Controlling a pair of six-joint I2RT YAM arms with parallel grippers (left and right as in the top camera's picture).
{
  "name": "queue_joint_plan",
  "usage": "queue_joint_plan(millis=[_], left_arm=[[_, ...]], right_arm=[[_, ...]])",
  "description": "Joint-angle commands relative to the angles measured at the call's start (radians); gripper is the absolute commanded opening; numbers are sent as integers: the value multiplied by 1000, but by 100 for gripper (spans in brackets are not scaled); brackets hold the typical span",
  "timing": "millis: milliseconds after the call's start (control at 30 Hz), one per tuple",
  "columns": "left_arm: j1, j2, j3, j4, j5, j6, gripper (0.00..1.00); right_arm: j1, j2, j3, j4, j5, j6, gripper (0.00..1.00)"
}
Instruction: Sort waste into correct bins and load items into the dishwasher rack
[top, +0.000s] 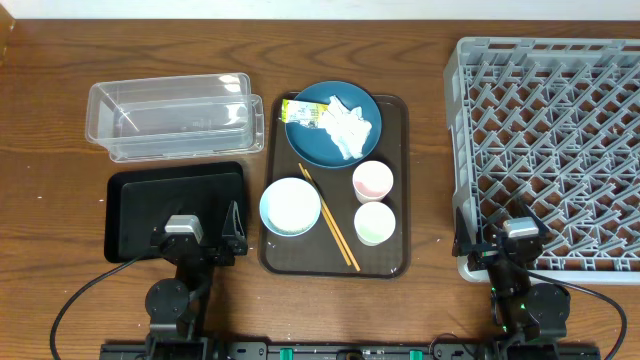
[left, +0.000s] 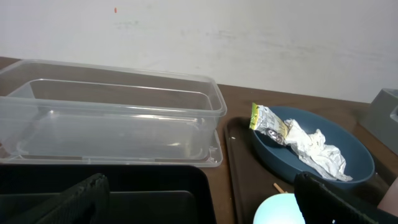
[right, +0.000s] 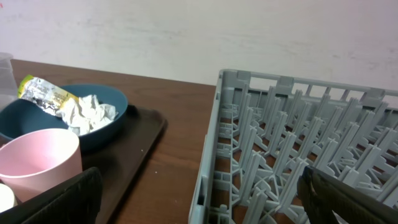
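The grey rack (top: 545, 140) stood at the table's right. The clear tub (top: 170, 115) and black tray (top: 140, 205) sat at the left, nearly touching. Between them, the brown serving tray (top: 397, 262) carried a blue plate (top: 312, 145) holding a yellow-green wrapper (top: 300, 112) and crumpled tissue (top: 350, 127), plus a bowl (top: 290, 207), pink cup (top: 372, 181), green cup (top: 374, 222) and chopsticks (top: 328, 230). The wrapper's print was illegible. The left gripper (top: 198, 238) and right gripper (top: 512, 240) both had their jaws spread apart.
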Motion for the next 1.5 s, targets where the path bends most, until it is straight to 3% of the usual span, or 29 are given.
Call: queue_joint_plan(millis=[0,300,567,833,1067,1267,1467], left_arm=[[6,-6,-11,-41,7,13,97],[6,14,32,-83,7,-90,97],[6,288,278,-257,35,-90,97],[6,766,738,-611,201,-89,97],[6,1035,1033,-996,182,-85,97],[6,1088,1047,-1044,183,-86,97],[-2,1109,1068,-894,184,-92,97]], right_arm=[[4,-6,-4,-1,3,11,99],[4,2,17,10,-12,165,99],[4,135,200,-128,-12,194,99],[4,475,542,-392,-13,194,99],[4,729,811,-662,-16,146,99],[4,772,854,-710,-60,148,99],[4,772,854,-716,-57,148,99]])
